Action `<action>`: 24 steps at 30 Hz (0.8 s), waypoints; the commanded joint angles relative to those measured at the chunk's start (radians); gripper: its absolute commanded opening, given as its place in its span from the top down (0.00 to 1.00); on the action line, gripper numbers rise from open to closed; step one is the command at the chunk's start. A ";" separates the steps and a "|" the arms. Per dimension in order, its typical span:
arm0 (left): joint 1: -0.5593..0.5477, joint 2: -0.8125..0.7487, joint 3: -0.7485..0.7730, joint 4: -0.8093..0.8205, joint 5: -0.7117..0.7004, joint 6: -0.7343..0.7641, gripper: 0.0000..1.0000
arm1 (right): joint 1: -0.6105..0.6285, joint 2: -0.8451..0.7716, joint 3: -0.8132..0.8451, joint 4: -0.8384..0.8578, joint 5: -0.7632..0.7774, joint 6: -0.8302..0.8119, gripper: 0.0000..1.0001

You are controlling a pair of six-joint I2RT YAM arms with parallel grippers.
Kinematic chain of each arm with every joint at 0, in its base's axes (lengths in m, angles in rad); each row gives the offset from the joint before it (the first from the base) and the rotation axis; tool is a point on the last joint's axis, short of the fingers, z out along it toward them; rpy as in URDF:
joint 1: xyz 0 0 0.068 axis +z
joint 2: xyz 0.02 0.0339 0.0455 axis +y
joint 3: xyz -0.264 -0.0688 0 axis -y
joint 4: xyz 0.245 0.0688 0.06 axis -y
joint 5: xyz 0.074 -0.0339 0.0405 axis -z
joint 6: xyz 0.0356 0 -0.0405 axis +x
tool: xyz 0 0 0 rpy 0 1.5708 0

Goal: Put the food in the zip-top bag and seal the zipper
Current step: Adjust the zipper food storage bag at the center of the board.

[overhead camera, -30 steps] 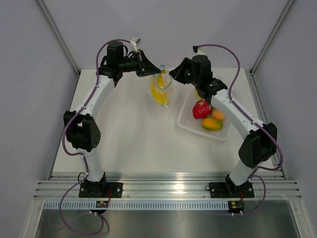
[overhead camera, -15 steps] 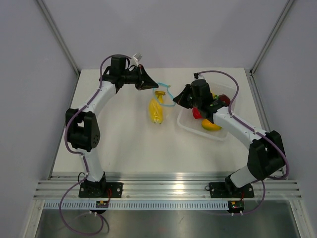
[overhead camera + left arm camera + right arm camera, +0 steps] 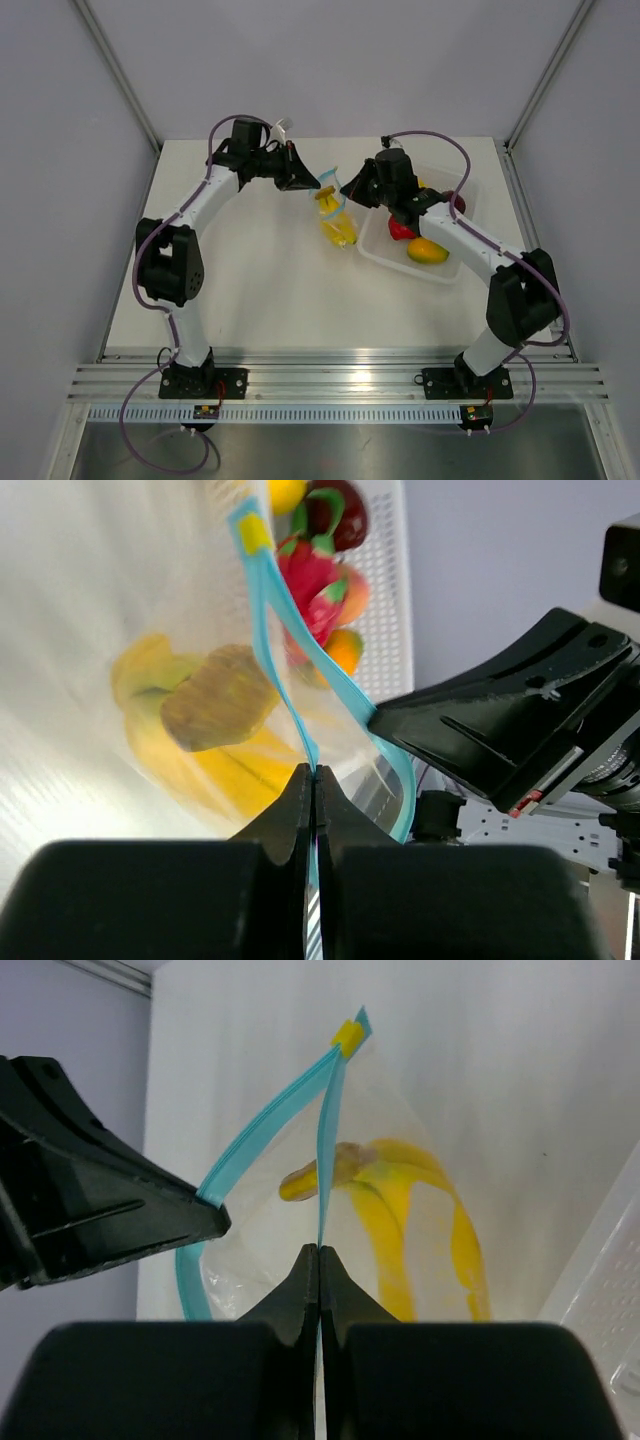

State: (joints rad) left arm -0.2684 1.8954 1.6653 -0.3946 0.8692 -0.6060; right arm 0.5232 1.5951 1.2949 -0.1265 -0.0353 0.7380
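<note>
Table point(image 3: 260, 290): white, bearing all below. Tray point(image 3: 372, 252): white, right of centre, just beside the bag, with toy fruit point(image 3: 427, 250) waiting inside; the right arm is nearer to it. Zip-top bag point(image 3: 338, 205): mid-table, slung between both grippers, mouth parted, banana bunch point(image 3: 338, 228) within. Left gripper point(image 3: 312, 775): clamped on one lip of the zipper point(image 3: 262, 600). Right gripper point(image 3: 320, 1252): clamped on the opposite lip. Zipper's long axis: runs straight away from both sets of fingertips toward the yellow end tab point(image 3: 347, 1032). Sealing likely needs the lips brought together first.
</note>
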 commanded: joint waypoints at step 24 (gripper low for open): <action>-0.020 0.001 -0.035 -0.131 -0.090 0.144 1.00 | 0.035 0.059 -0.118 0.004 -0.001 -0.031 1.00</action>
State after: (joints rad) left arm -0.2836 1.9270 1.6260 -0.5537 0.7982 -0.4934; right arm 0.5476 1.6604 1.1839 -0.1482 -0.0383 0.7208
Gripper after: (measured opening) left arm 0.005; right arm 0.009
